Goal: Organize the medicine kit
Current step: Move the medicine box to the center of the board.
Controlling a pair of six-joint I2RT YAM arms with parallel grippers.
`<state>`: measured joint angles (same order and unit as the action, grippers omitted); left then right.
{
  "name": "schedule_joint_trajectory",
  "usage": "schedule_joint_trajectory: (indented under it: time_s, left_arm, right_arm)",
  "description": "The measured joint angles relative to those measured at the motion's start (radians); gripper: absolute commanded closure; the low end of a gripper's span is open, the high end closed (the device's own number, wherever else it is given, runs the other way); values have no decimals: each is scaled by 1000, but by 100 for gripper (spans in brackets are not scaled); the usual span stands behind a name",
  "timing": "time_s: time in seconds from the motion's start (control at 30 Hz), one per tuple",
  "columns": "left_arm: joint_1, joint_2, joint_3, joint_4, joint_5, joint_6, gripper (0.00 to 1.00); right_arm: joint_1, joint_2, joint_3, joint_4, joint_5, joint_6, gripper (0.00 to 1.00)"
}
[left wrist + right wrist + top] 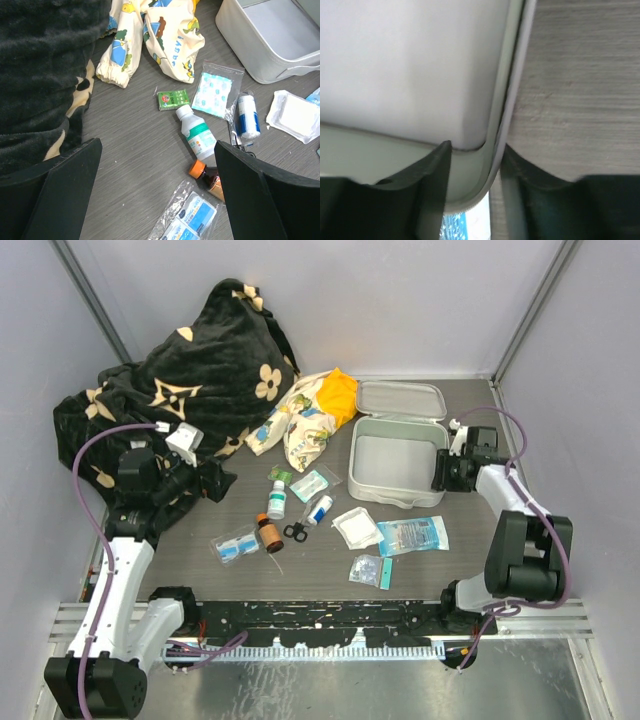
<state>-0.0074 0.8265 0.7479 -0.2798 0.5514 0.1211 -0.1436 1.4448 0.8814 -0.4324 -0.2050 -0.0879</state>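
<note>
taking hold of the open medicine kit [392, 490] looks to be the step in hand: the case sits at the right rear of the table [300, 570], lid hinged back, tray empty. the right gripper [443, 472] straddles the tray's right wall near the front corner, one finger inside and one outside, and in the right wrist view a gap shows between the inside finger and the wall, so it reads as not yet clamped. the left gripper [155, 200] hangs over the left of the table beside the black blanket [190, 360], jaws spread wide, nothing between them. supplies lie loose between the arms: white bottle [197, 132], brown bottle with orange cap [207, 177], green packet [173, 99], blue-and-white roll [247, 117], gauze pad [295, 115], scissors [296, 531]. judged next move: left arm lowers onto the nearest bottle, closes across its body and carries it to the tray. labels: print on the green packet and bottle labels is too small to read; no brand legible.
</note>
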Motion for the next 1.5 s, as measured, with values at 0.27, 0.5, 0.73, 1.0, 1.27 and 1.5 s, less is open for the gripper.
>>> schedule_joint_trajectory:
  time_s: [0.27, 0.5, 0.73, 1.0, 1.27, 1.5]
  left_arm:
    - [0, 26, -1, 0, 3, 0, 2]
    - [0, 32, -1, 0, 3, 0, 2]
    - [0, 45, -12, 3, 23, 0, 2]
    - [1, 68, -12, 3, 48, 0, 2]
    - [3, 71, -12, 3, 57, 1, 2]
    - [3, 89, -12, 3, 68, 4, 2]
  right_arm:
    - [0, -50, 37, -26, -14, -8, 17]
    - [-6, 59, 249, 19, -45, 83, 10]
    - [-32, 275, 456, 82, -103, 206, 9]
    - [-81, 489, 536, 119, -184, 364, 10]
    - [-107, 478, 484, 126, -259, 338, 20]
    - [-121, 384, 335, 87, -272, 245, 37]
